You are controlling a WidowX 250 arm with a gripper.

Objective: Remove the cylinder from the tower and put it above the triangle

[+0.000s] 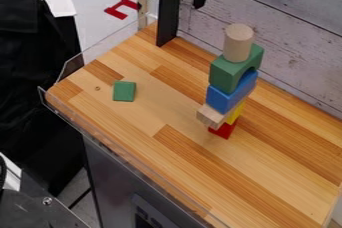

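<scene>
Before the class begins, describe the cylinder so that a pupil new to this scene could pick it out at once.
On the wooden table, beside the plank wall, stands a tower of stacked blocks. The cylinder is its topmost piece, upright on the green arch. It is pale wood like the small block low in the tower, but round, not angular.

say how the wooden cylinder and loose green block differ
The cylinder is bare wood, while the loose block is green. The cylinder stands upright atop the tower, whereas the loose block lies alone on the tabletop. The cylinder is round, but the loose block looks squarish. Neither has anything on top.
</scene>
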